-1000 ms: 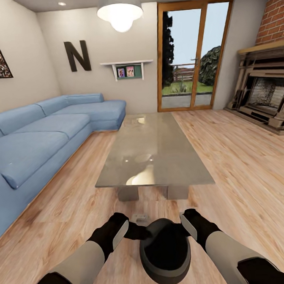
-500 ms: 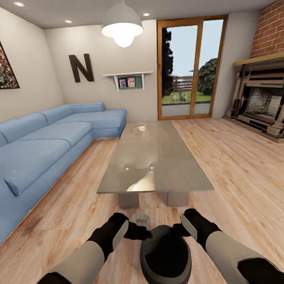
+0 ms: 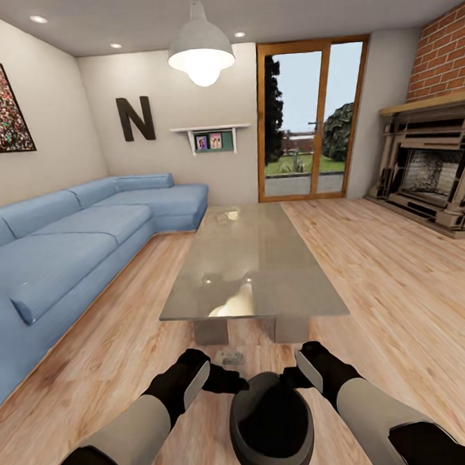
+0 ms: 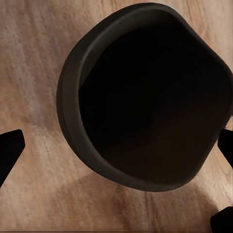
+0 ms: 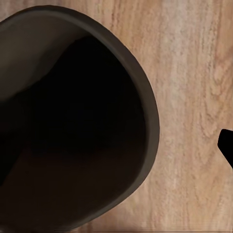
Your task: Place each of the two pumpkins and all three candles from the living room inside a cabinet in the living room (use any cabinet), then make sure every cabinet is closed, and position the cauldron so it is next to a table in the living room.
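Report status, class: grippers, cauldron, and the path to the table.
Left gripper and right gripper flank the cauldron, one each side; finger state unclear. Cauldron short of the table. Bare floor between.

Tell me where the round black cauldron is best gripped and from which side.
Probably at the rim of the round black cauldron, with the left gripper and right gripper coming from opposite sides. Its wide open mouth faces up, and the bulging sides below look harder to pinch than the thin lip.
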{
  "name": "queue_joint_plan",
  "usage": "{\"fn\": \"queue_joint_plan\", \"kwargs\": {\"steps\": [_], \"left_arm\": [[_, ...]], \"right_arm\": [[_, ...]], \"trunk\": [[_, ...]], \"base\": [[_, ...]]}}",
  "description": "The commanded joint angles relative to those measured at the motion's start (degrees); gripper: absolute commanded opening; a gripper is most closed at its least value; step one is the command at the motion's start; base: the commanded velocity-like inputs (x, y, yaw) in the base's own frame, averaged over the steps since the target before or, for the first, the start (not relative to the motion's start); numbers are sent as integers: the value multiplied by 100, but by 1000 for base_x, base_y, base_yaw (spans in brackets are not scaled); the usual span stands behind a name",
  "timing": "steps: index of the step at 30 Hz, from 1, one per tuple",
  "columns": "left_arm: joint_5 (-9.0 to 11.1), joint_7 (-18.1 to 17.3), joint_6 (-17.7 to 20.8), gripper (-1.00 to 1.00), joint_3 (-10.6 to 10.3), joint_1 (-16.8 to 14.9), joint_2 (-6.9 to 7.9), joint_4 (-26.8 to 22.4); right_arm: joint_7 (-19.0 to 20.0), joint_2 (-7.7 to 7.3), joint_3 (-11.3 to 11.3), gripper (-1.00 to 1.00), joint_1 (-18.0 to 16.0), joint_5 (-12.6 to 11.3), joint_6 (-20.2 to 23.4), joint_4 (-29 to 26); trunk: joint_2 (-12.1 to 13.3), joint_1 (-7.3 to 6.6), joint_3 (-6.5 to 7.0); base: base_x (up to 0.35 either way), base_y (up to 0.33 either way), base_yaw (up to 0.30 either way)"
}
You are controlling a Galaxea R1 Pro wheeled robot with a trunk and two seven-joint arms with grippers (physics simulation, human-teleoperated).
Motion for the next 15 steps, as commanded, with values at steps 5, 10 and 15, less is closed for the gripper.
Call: {"fn": "queue_joint_plan", "kwargs": {"steps": [5, 10, 15], "left_arm": [[5, -12, 19, 100, -18, -4, 17, 7], [5, -1, 17, 100, -14, -4, 54, 8], [5, 6, 17, 100, -14, -4, 83, 10]], "right_arm": [[-40, -6, 42, 100, -2, -58, 25, -8], [-30, -6, 45, 100, -2, -54, 23, -8], [-20, -4, 57, 100, -2, -54, 16, -2]], "trunk": [[-3, -3, -1], [-3, -3, 10], [-3, -3, 12]], "base": [[-239, 0, -106], [-304, 0, -168], [-312, 0, -24]]}}
